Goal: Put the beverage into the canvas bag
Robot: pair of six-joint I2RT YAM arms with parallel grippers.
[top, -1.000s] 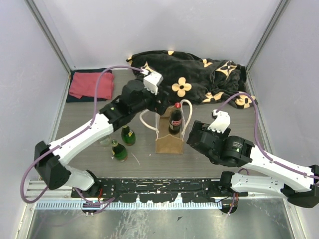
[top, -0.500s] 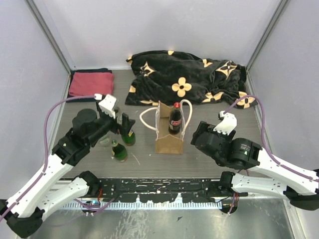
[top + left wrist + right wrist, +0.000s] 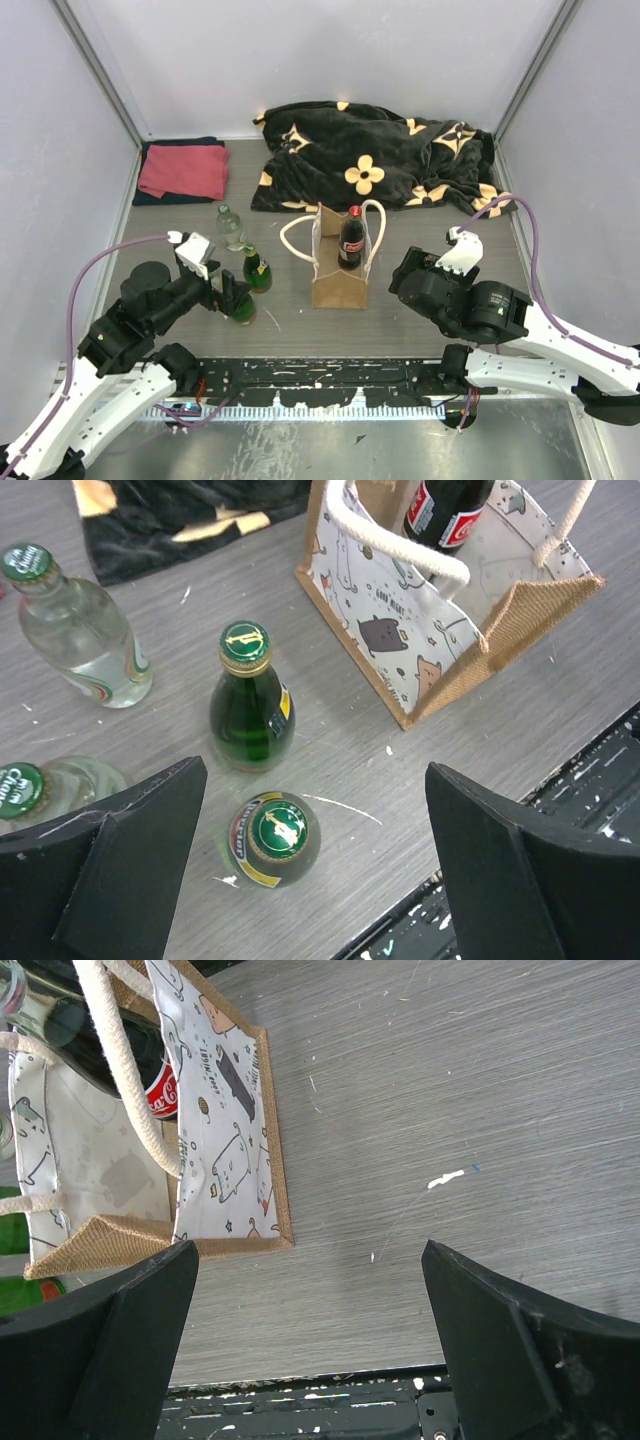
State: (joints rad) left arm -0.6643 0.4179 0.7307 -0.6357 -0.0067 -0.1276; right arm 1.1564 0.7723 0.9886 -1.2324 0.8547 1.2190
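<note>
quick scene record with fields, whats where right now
bag: upright, mid-table
cola bottle: upright inside bag
green bottles: two, upright, left of bag
clear bottles: two, beside green bottles
left gripper: open, empty, above green bottles
right gripper: open, empty, right of bag
blanket: behind bag

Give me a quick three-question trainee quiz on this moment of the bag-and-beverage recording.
1. True or false: the cola bottle stands inside the canvas bag.
2. What does the left end effector hold? A) a green bottle B) a rope handle C) nothing
3. In a few words: what lies on the table beyond the bag?
Key: 1 true. 2 C, its jaws stand open and empty. 3 The black flowered blanket.
</note>
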